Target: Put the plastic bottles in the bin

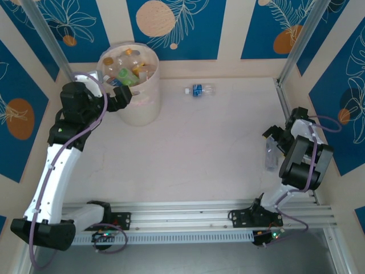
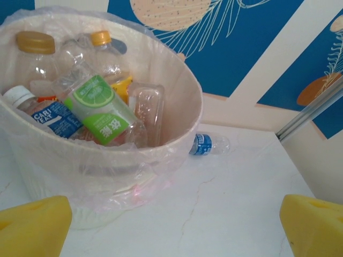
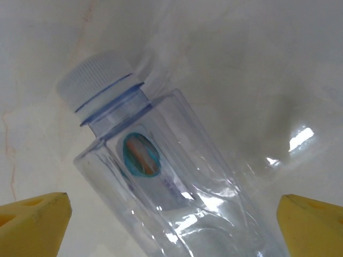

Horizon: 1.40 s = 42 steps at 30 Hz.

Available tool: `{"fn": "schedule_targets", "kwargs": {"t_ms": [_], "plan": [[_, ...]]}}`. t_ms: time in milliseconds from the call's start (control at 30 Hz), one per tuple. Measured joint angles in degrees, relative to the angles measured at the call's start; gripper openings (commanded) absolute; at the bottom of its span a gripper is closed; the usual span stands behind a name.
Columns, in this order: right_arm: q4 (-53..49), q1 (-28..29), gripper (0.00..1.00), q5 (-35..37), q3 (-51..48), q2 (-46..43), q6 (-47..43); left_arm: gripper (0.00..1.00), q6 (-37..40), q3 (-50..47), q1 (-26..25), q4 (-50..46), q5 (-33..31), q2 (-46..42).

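Observation:
The bin (image 1: 142, 111), a tall pale translucent tub with a plastic liner, stands at the far left and holds several plastic bottles. Among them are a green-labelled one (image 2: 102, 115) and a blue-labelled one (image 2: 51, 119). My left gripper (image 1: 121, 97) is open beside the bin's near wall (image 2: 53, 171), with nothing between its yellow fingertips (image 2: 32, 227). A blue-labelled bottle (image 1: 198, 90) (image 2: 206, 144) lies on the table to the right of the bin. My right gripper (image 1: 275, 142) is open over a clear white-capped bottle (image 1: 271, 156) (image 3: 171, 176), which lies between its fingertips (image 3: 32, 222).
The white marbled table (image 1: 211, 142) is walled by blue-and-cream panels at the back and sides. A metal post (image 1: 296, 40) rises at the far right corner. An aluminium rail (image 1: 188, 214) carrying both arm bases runs along the near edge.

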Motion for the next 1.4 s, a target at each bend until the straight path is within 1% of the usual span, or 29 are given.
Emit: {"fn": "schedule_targets", "kwargs": {"t_ms": [267, 367, 467, 633, 700, 900, 933, 1000, 1133, 1333, 1400], "plan": [[-0.7, 2.8, 1.00, 0.1, 0.9, 3.9, -1.0, 1.00, 0.0, 0.0, -0.3, 0.9, 0.0, 0.1], [-0.8, 4.1, 0.97, 1.0, 1.3, 6.3, -1.1, 1.00, -0.3, 0.0, -0.3, 1.7, 0.2, 0.6], [-1.6, 5.3, 0.90, 2.9, 2.1, 7.8, -1.6, 1.00, -0.4, 0.0, -0.6, 1.9, 0.2, 1.3], [-3.2, 6.7, 0.76, 5.7, 3.5, 9.2, -2.1, 1.00, -0.4, 0.0, -0.8, 1.8, 0.2, 1.6], [-3.4, 7.8, 0.68, 6.6, 3.8, 9.5, -2.4, 1.00, -0.4, 0.0, -0.8, 1.9, 0.2, 1.7], [-2.0, 13.6, 0.53, 6.1, 4.3, 9.4, -3.3, 1.00, -0.4, 0.1, -0.9, 1.9, 0.2, 2.7], [-1.8, 14.5, 0.52, 6.1, 4.3, 9.2, -3.4, 1.00, -0.4, 0.1, -0.9, 1.9, 0.2, 2.9], [-1.8, 16.7, 0.49, 5.7, 4.3, 8.4, -3.9, 1.00, -0.4, 0.4, -1.0, 1.8, 0.2, 3.4], [-1.3, 19.6, 0.46, 5.2, 4.3, 4.4, -4.3, 1.00, -0.4, 1.5, -1.6, 1.4, 0.2, 4.6], [0.9, 24.0, 0.46, 3.6, 4.3, -6.3, -5.0, 1.00, -0.8, 4.8, -4.3, 0.4, -0.1, 6.9], [2.8, 26.5, 0.46, 2.6, 3.8, -11.1, -6.0, 1.00, -0.9, 6.6, -6.2, 0.3, -0.2, 8.5]]}}
